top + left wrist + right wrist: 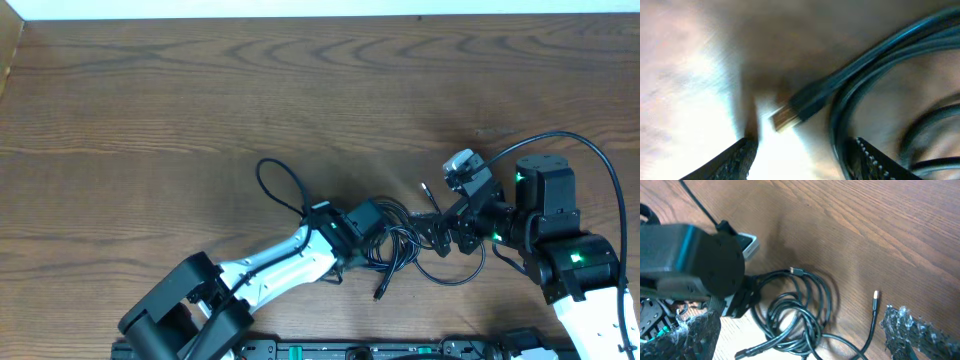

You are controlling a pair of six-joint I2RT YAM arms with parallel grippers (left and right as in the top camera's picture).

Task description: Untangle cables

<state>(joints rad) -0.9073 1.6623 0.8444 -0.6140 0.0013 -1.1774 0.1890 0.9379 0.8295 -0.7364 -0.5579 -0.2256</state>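
The cables (402, 246) lie as a knot of thin black loops on the wooden table, with one loop (280, 184) trailing to the right. My left gripper (372, 226) is low at the knot's left edge. In the left wrist view its jaws (802, 167) stand apart over bare table; a black plug with a gold tip (792, 111) lies just ahead, and strands (840, 130) run along the inside of the right finger (872, 160). My right gripper (802, 337) is wide open over the coiled cables (800, 317), holding nothing. A silver-tipped plug (876, 296) lies near its right finger (912, 330).
The left arm's black gripper body (690, 262) fills the upper left of the right wrist view, close to the right gripper. A loose plug end (380, 293) points toward the table's front edge. The right arm's thick black cable (590, 160) arcs above it.
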